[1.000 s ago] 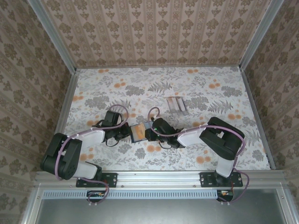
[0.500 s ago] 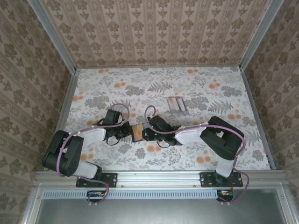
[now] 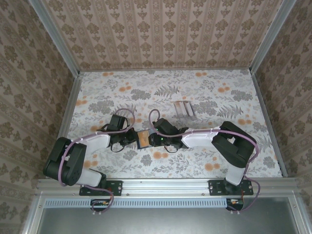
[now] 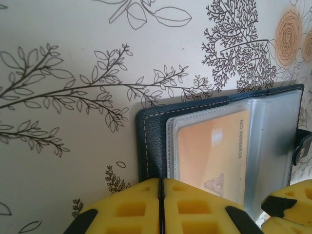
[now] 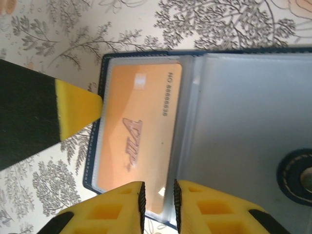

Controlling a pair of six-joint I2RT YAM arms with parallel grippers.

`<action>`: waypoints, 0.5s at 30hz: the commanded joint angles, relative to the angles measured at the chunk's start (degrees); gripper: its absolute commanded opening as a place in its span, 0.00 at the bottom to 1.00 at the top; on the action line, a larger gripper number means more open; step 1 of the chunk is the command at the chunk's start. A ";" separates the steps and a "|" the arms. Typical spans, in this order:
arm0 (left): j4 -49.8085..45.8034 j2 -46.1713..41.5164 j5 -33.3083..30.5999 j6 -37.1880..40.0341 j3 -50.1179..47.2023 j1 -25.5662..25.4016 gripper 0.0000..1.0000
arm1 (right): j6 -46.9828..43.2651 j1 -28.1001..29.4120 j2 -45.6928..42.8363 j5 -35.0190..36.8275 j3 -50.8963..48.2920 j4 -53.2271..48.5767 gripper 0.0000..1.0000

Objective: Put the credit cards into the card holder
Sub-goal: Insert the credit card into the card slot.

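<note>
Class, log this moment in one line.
card holder: open | orange card: sleeved | left gripper: shut on card holder | right gripper: part open at sleeve | other cards: on table

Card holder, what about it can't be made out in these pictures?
Top view: holder too small for detail; the cards farther back too small to count.
Left wrist: left tool hides the holder's near edge; gripping or pressing, unclear.
Right wrist: snap cut off by the right edge; right tool hides the end of the sleeve.

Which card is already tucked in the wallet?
The orange plastic card, inside the navy-blue folding card holder. The pale grey cards lie on the flowery table, farther back.
</note>
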 commanded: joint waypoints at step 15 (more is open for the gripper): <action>-6.78 -2.74 -2.46 3.30 3.59 0.98 0.16 | -4.54 -1.01 -2.21 -6.76 1.47 0.47 0.37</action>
